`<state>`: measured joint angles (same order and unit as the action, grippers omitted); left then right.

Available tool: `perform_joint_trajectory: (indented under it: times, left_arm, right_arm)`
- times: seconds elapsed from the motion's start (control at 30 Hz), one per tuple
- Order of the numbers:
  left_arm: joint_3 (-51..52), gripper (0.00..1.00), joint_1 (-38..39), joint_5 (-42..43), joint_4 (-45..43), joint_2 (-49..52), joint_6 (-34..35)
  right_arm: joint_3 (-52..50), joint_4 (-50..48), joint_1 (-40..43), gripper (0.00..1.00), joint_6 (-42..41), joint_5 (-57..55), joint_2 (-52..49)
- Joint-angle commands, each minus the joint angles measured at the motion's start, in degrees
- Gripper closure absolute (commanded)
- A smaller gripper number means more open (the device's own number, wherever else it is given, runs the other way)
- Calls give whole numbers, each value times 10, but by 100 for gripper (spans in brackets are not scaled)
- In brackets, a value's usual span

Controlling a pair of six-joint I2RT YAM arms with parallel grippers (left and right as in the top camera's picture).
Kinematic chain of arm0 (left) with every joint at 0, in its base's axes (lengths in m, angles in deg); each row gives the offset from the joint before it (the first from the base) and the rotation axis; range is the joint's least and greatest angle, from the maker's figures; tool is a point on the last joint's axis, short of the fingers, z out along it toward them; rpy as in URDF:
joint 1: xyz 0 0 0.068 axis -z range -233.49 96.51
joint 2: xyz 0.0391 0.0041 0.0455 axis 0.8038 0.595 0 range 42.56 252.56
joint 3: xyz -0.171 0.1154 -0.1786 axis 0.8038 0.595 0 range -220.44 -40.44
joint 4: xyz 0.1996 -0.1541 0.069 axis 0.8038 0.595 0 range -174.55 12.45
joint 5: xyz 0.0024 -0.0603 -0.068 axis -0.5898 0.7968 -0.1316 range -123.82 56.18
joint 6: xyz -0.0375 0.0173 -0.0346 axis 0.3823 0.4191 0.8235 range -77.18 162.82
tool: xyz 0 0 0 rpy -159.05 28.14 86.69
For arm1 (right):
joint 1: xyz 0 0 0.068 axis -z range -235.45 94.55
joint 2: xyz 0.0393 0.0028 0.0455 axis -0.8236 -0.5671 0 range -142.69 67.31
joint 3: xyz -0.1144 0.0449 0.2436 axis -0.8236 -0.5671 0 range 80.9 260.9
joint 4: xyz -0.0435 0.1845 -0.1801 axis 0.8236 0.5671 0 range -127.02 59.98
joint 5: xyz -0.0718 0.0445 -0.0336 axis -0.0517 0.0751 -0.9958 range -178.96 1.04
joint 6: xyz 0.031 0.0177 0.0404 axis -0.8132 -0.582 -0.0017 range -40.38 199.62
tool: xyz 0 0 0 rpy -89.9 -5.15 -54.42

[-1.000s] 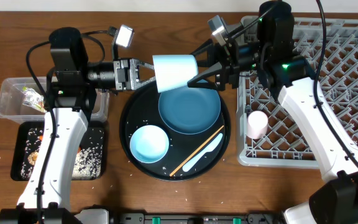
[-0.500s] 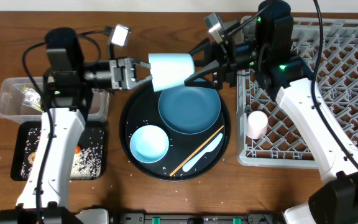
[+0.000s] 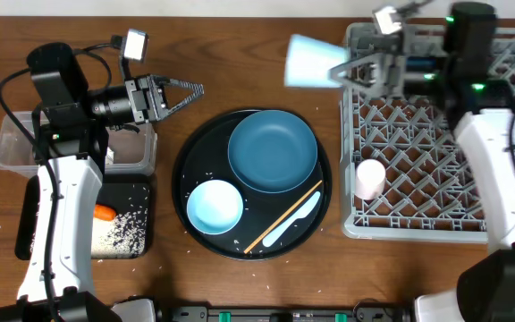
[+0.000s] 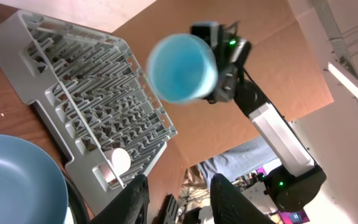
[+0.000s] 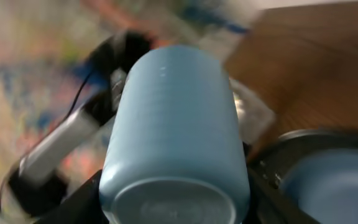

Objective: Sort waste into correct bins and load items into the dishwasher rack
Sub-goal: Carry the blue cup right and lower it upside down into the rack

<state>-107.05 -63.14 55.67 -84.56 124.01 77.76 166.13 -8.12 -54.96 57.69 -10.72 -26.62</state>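
At the left, a clear tub (image 3: 7, 148) and a flat black tray (image 3: 139, 195) are set on the bench (image 3: 329, 277). An orange carrot (image 3: 104, 213) and white grains (image 3: 123, 231) lie in that tray. The left jaws are held apart and empty, just right of the tub. On a round black tray (image 3: 179, 179) are laid a dark-blue plate (image 3: 273, 150), a bowl (image 3: 215, 206), a chopstick (image 3: 280, 219) and a knife (image 3: 295, 217). The light blue cup (image 3: 316, 61) is clamped in the right jaws, held sideways in the air beside the far-left corner of the grey rack (image 3: 436, 143). A pink cup (image 3: 370, 177) lies in the rack.
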Motion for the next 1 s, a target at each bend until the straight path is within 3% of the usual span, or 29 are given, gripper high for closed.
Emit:
perform_joint_trajectory:
  times: [0.0,0.3,0.5,0.57,0.63,0.97]
  left_arm:
    - [0,65,-2,-6,0,1,1]
    - [19,65,-1,-6,-1,1,-20]
    - [39,64,-1,-6,0,1,-34]
    - [41,48,-1,-6,0,1,-34]
    - [41,2,-1,-6,-1,1,-34]
    - [41,2,-1,-6,-1,1,-34]
  right_arm:
    - [2,89,50,85,32,-131,30]
    - [70,414,143,91,98,-630,82]
    - [131,519,196,99,97,-776,81]
    - [130,531,220,99,98,-791,80]
    - [128,534,245,99,103,-791,73]
    - [128,538,317,99,124,-765,10]
